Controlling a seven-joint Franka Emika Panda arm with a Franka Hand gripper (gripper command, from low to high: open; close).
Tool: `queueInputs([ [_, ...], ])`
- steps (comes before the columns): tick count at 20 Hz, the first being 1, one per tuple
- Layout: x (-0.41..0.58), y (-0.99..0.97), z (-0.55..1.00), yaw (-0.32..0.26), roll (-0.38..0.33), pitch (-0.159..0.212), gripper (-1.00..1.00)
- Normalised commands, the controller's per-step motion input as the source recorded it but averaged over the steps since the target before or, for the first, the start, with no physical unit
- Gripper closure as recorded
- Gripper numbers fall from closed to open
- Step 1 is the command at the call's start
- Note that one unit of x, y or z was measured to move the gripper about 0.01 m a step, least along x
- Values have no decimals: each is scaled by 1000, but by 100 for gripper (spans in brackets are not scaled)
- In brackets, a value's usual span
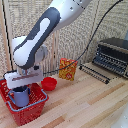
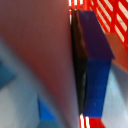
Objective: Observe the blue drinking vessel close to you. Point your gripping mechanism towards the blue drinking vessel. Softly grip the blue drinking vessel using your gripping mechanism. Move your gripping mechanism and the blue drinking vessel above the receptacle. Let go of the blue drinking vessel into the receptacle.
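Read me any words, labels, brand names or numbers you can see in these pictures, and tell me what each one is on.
No text can be read in either view.
Orange packet: it carries a printed pattern, too small and blurred to read.
Toaster oven: no legible label or numbers.
Blue mug, red basket, red bowl: plain, with no markings showing.
Wrist view: too blurred and close for any text.

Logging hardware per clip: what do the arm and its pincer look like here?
The arm has glossy white rounded shells with dark grey joint sections. It ends in a flat white block carrying the pincer, whose fingers are short and dark. In the blurred wrist view one finger looks dark blue beside a black strip. No markings are legible.
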Motion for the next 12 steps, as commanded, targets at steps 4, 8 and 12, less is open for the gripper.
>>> queueInputs([
  [4, 79, 0, 356, -29, 0, 20, -100],
  [8, 116, 0, 638, -45, 0, 77, -100],
  [12, 139, -3, 964, -28, -1, 38, -100],
])
